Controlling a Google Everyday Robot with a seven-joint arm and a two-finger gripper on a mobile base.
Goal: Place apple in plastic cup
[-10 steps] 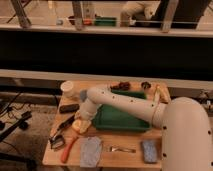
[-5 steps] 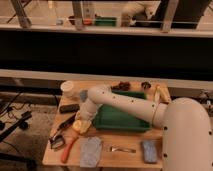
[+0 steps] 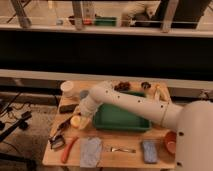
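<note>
The apple, small, round and yellow, is held just above the wooden table just left of the green tray. My gripper reaches down from the white arm and is shut on the apple, with one pale finger showing on its right side. The plastic cup, white and upright, stands at the table's back left, a short way behind the gripper.
A green tray lies mid-table. An orange carrot-like thing, a black tool, a grey cloth, a fork, a blue sponge and an orange bowl line the front. Small dark items sit at the back.
The fingers have closed in on the apple. The arm and the apple have risen a little.
</note>
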